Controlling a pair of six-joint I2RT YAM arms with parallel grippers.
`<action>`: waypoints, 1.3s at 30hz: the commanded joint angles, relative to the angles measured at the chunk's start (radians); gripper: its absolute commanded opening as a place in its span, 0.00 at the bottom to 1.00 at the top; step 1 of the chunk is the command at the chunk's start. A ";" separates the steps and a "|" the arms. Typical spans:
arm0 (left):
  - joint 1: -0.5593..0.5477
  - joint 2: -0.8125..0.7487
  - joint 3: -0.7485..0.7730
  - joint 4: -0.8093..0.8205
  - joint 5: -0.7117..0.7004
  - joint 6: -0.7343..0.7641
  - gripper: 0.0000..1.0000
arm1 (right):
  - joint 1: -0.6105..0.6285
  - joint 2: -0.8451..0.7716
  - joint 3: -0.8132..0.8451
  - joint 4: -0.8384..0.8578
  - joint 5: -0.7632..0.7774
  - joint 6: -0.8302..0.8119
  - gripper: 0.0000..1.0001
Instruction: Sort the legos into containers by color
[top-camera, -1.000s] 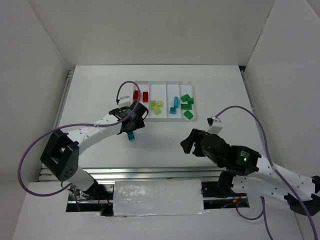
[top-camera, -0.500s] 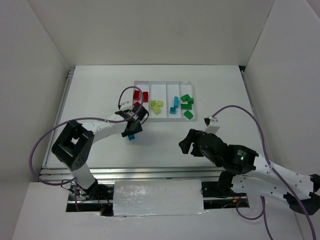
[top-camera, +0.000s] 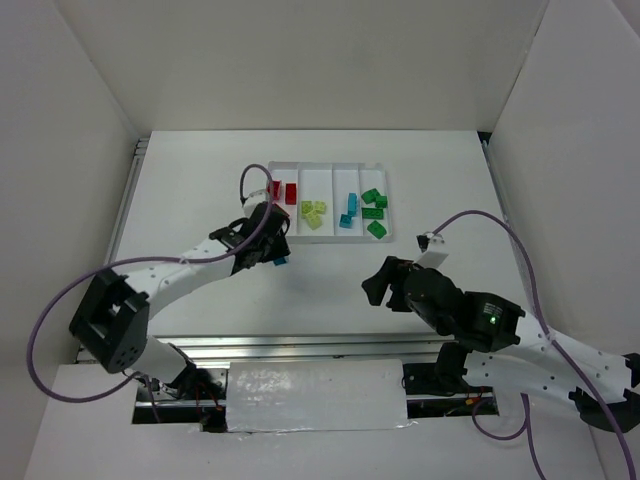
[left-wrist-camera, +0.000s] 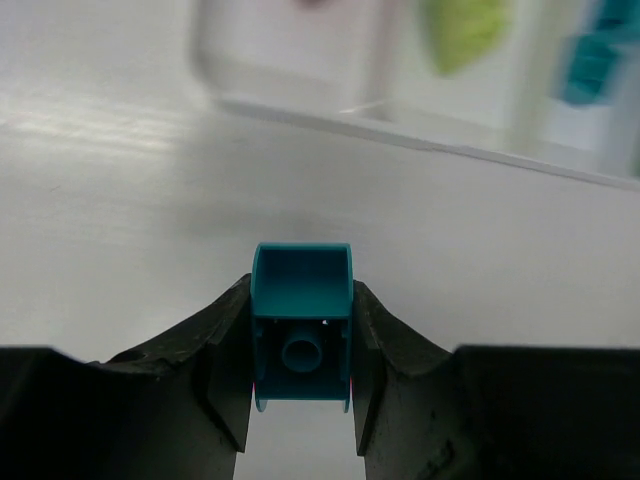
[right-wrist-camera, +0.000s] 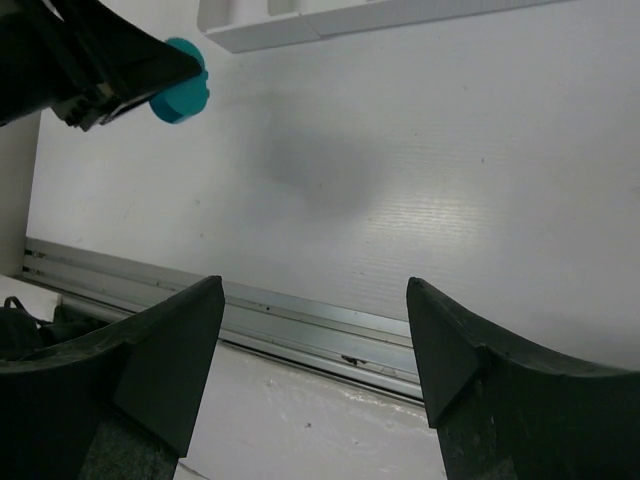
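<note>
My left gripper is shut on a cyan lego, just in front of the white tray. In the left wrist view the cyan lego sits squeezed between both fingers, hollow underside facing the camera. The tray's containers hold red legos, yellow-green legos, cyan legos and green legos, from left to right. My right gripper hangs open and empty over the table's near right. In its wrist view the held cyan lego shows at upper left.
The tray's near wall lies blurred just beyond the held brick. An aluminium rail runs along the table's near edge below my right gripper. White walls enclose the table on three sides.
My left gripper has shut on the cyan lego and carried it a little to the right and toward the tray. The right arm has barely moved.
</note>
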 joint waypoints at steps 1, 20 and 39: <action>-0.022 -0.120 -0.010 0.325 0.180 0.178 0.06 | -0.006 -0.038 0.021 -0.019 0.071 -0.010 0.81; 0.039 0.868 1.125 0.273 0.251 0.479 0.28 | -0.019 -0.123 0.021 -0.091 0.019 -0.016 0.82; 0.102 0.836 1.047 0.327 0.306 0.425 0.99 | -0.019 -0.083 0.010 -0.077 0.011 -0.047 0.82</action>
